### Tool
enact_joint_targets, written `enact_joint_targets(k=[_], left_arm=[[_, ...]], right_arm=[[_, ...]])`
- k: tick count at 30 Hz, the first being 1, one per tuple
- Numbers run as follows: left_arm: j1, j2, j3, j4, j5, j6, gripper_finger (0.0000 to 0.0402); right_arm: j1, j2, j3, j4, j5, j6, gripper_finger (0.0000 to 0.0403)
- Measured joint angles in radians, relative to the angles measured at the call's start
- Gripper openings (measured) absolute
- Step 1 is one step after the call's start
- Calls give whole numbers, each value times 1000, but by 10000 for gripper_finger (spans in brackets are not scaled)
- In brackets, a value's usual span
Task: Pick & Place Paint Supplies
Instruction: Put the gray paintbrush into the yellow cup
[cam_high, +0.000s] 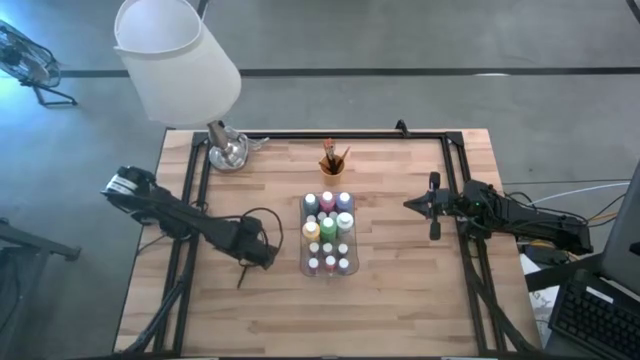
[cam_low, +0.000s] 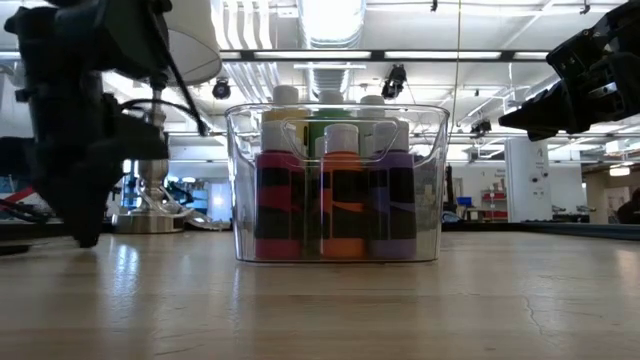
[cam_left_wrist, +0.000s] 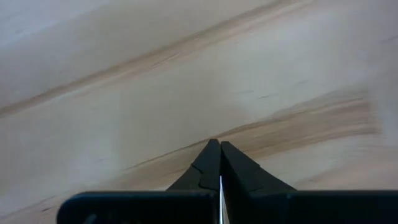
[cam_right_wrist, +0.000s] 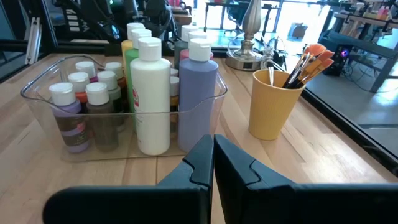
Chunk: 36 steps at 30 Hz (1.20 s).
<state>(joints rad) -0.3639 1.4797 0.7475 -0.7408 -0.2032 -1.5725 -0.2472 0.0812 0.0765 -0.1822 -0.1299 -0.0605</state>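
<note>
Clear tray (cam_low: 338, 180) mid-table, left pincer (cam_high: 243, 280) closed beside, bare wood around

White bottle (cam_right_wrist: 153, 93), lilac bottle (cam_right_wrist: 198, 93), clear tray (cam_right_wrist: 43, 87), orange-yellow cup (cam_right_wrist: 272, 106), orange-tipped brushes (cam_right_wrist: 308, 59), pale wood table (cam_right_wrist: 323, 155)

One clear rectangular plastic tray (cam_high: 303, 236) holds about twelve small capped paint bottles (cam_high: 328, 228), beside one orange cup (cam_high: 333, 167) of several orange-tipped brushes (cam_right_wrist: 306, 61).

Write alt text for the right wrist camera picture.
A clear plastic tray on a wooden table holds paint bottles, with an orange cup of paintbrushes beside it. The right tool is shut.
</note>
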Motion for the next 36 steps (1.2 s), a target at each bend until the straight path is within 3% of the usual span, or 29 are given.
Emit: enact_joint_targets(k=[16, 36], left_arm=[[39, -50, 48, -19, -113, 117, 3], [264, -61, 102, -20, -366, 439, 3]], right_arm=[[0, 0, 0, 0, 0, 0, 8], [0, 0, 0, 0, 0, 0, 8]])
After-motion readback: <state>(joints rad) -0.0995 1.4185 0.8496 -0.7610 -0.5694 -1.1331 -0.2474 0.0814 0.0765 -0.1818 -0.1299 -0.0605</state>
